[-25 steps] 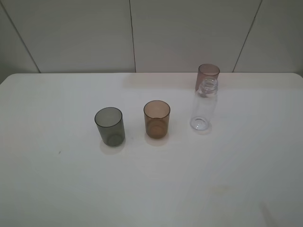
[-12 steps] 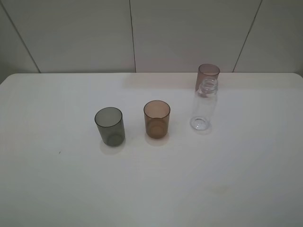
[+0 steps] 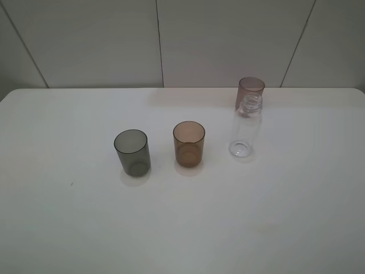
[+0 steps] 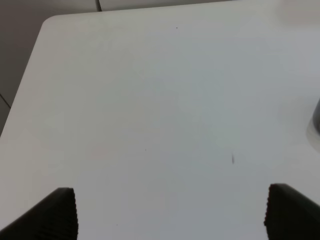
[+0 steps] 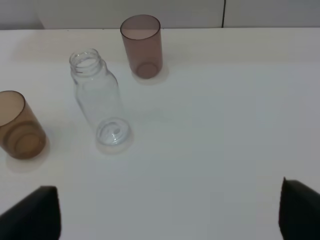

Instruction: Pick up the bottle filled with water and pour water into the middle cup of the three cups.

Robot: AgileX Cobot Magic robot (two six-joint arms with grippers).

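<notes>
The clear capless bottle (image 3: 246, 128) stands upright on the white table (image 3: 85, 228), right of the amber-brown middle cup (image 3: 189, 144). The smoky grey cup (image 3: 132, 152) stands left of the amber one. The pinkish-mauve cup (image 3: 251, 90) stands just behind the bottle. Neither gripper shows in the exterior view. In the right wrist view the open, empty right gripper (image 5: 170, 212) is well short of the bottle (image 5: 97, 102), the amber cup (image 5: 17, 127) and the mauve cup (image 5: 142, 46). The left gripper (image 4: 170, 215) is open and empty over bare table, with the grey cup's edge (image 4: 317, 117) at the side of its view.
A tiled wall (image 3: 159, 40) rises behind the table's far edge. The table's rounded far left corner (image 4: 47, 22) shows in the left wrist view.
The cups and the bottle have not moved. A faint shadow at the table's front right, seen one second ago, is gone.
</notes>
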